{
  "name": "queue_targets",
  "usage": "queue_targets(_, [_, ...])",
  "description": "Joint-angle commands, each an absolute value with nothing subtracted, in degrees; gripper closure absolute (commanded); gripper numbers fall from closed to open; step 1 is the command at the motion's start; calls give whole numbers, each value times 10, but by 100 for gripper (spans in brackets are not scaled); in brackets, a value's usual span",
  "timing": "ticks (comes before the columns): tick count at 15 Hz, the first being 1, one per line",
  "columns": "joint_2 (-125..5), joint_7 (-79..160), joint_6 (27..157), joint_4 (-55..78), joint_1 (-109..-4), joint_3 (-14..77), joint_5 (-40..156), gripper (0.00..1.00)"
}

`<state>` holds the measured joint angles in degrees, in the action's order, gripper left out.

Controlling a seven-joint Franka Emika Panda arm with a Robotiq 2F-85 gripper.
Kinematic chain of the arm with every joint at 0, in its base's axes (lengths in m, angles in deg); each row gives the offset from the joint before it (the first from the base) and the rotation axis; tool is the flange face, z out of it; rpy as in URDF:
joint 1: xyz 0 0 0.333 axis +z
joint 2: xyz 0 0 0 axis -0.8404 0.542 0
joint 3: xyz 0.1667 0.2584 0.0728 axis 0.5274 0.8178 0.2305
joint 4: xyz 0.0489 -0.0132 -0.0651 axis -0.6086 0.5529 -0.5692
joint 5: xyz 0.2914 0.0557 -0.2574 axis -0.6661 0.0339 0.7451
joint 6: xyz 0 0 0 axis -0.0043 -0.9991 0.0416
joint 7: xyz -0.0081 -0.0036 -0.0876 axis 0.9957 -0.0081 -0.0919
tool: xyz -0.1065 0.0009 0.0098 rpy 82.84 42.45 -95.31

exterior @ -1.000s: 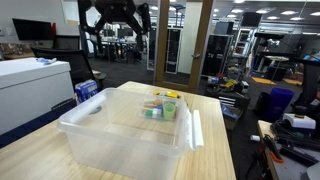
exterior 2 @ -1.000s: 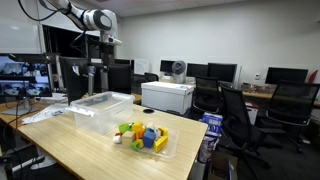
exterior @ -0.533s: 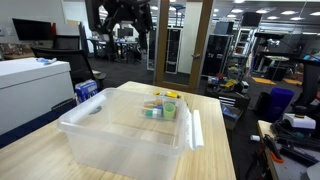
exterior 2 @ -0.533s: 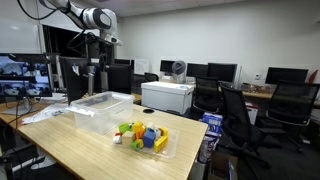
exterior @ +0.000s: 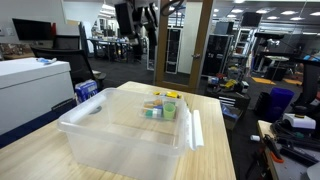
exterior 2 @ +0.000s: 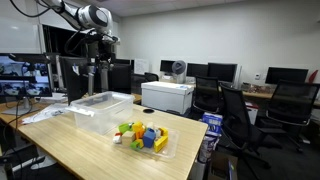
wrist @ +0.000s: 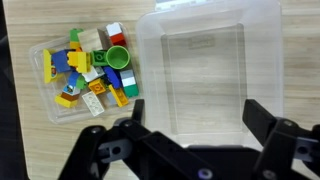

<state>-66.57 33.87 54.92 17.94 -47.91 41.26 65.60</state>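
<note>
Hand (exterior: 140, 22), black and two-fingered, hangs high at the top edge in an exterior view. It is dark against a dark doorway, so finger spacing cannot be read here. Well below it, nearer the camera, a large clear plastic storage bin (exterior: 120, 140) sits on the light wooden bench (exterior: 30, 160). Just beyond the bin lies a shallow clear plastic tray of coloured toy blocks (exterior: 160, 106), seen partly through the bin walls.

In an exterior view with the arm in profile, the hand (exterior 2: 97, 45) is well above the bin (exterior 2: 100, 98), roughly over it. The tray (exterior 2: 168, 150) sits just beside the bin, toward the bench (exterior 2: 70, 150) edge; touching or apart, cannot tell. Height over the bin reads clearly here.

Wrist view looks straight down.
- Hand (wrist: 195, 130): fingers spread wide, nothing between them.
- Bin (wrist: 205, 70): empty, directly beneath, filling the span between the fingers. Its long axis seems to run top to bottom of the picture, across the line joining the fingers. The near end is hidden behind the hand.
- Tray (wrist: 38, 62): to the picture's left of the bin, off the hand's centre, with a green cup-shaped piece (wrist: 117, 57) among the blocks.

This view shows the bin empty and the tray's sideways offset.
</note>
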Motion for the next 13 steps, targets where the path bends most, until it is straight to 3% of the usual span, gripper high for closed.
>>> queue_targets(1, [-738,412,607,269,-483,418,704,0])
queue_targets(5, [-789,503,725,329,-512,405,593,0])
queue_targets(13, [-777,501,710,308,-515,402,569,0])
